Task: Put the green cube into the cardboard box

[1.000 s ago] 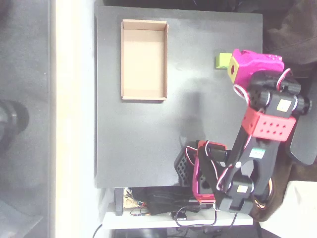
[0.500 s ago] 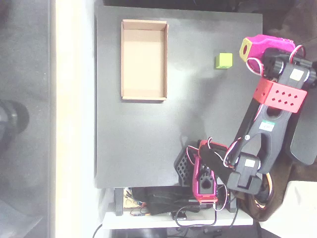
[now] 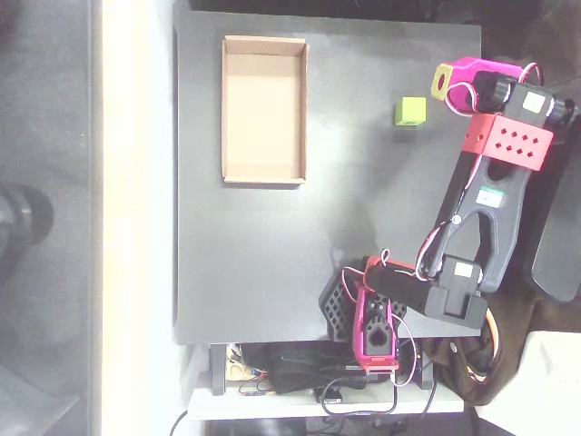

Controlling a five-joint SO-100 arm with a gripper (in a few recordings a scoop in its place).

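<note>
Green cube: the green cube [image 3: 410, 111] sits on the dark table [image 3: 363, 227] toward its upper right in the overhead view, free of any grip and resting flat.
Cube heading: its edges run close to parallel with the table edges, perhaps turned very slightly; being a cube, it has no long axis, so either pair of opposite faces would serve.
Cardboard box: the cardboard box [image 3: 264, 109] lies well apart from the cube, to the left in the overhead view, open side up and with nothing inside; its long axis runs up and down the picture.
Gripper: the magenta gripper [image 3: 454, 80] is just up and to the right of the cube, near it but not touching.
Fingers: seen from above, the magenta body hides them, so I cannot tell whether they are spread or pressed together.
Step in hand: judged as the approach to grasp; the cube is not yet taken.
Doing it well: bring the fingers down spread and squared to two opposite faces, centred so that closing does not nudge the cube aside, then lift clear of the table before crossing to the box.
</note>
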